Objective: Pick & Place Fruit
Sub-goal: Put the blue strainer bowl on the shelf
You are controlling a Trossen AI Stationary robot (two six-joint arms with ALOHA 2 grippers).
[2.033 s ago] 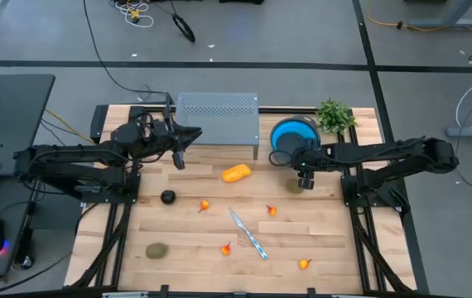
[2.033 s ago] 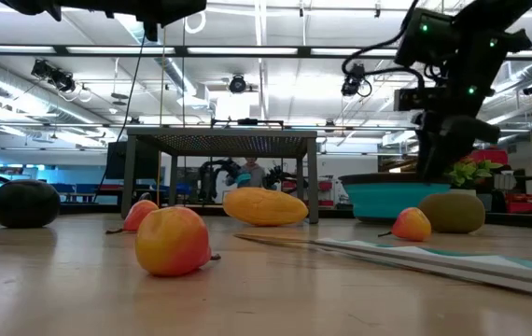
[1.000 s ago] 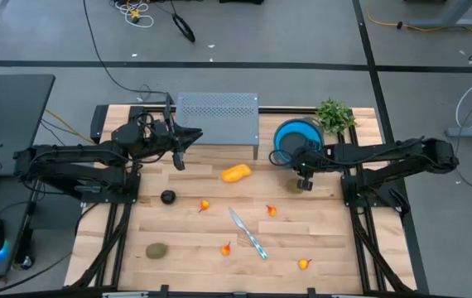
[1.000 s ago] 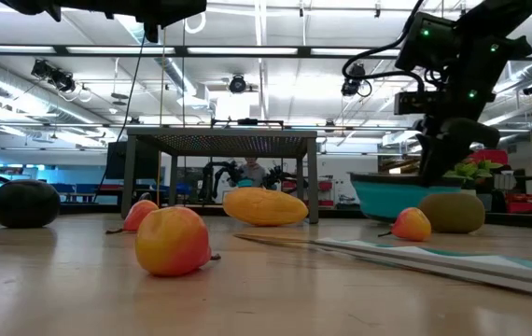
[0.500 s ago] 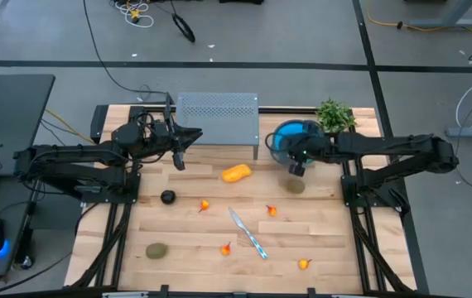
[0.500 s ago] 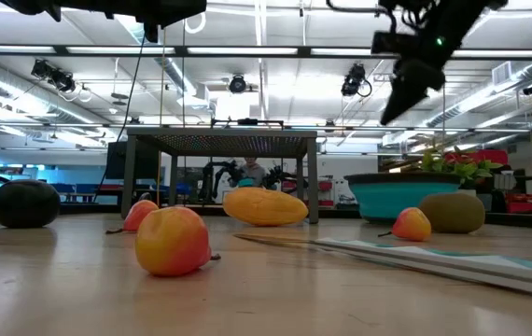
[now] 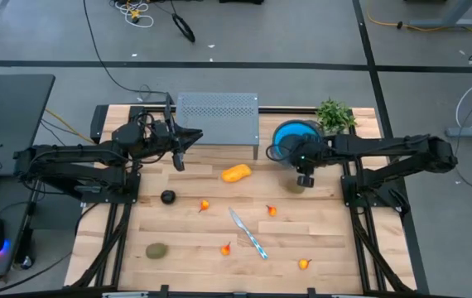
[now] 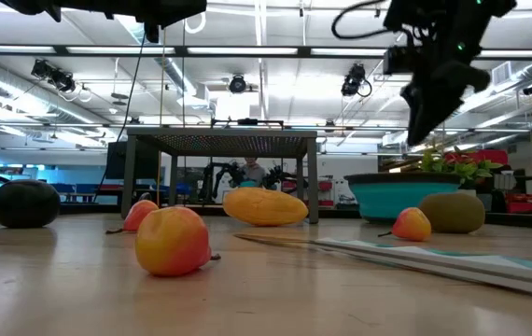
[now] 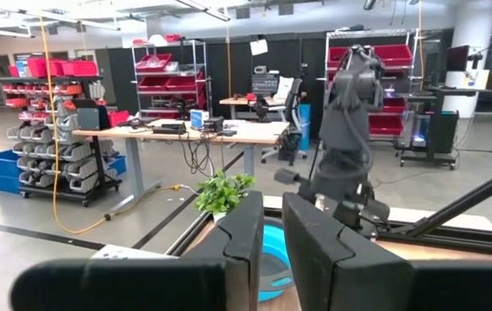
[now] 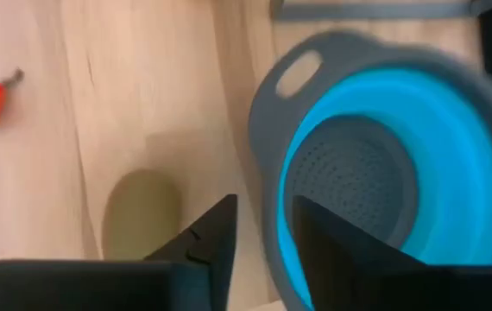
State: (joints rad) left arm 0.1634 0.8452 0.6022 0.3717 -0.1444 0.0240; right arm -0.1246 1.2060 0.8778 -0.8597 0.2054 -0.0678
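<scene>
A brownish-green oval fruit (image 7: 296,187) lies on the wooden table just in front of the blue bowl (image 7: 278,137). My right gripper (image 7: 305,177) hangs above this fruit, open, with nothing between its fingers; its wrist view shows the fruit (image 10: 142,214) beside the bowl's grey rim (image 10: 265,164). An oblong yellow-orange fruit (image 7: 236,173), a dark ball (image 7: 167,197), a second green oval (image 7: 156,250) and several small orange-red pieces, one of them (image 7: 271,210), also lie on the table. My left gripper (image 7: 178,161) waits shut, raised at the far left.
A grey perforated rack (image 7: 218,116) stands at the far edge, and a green plant (image 7: 334,116) is at the far right corner. A knife with a teal handle (image 7: 248,233) lies mid-table. Bare wood lies between the scattered fruits.
My right gripper has risen from just above the brownish-green oval fruit beside the bowl and now hangs well above it. The fruit has stayed on the table where it was.
</scene>
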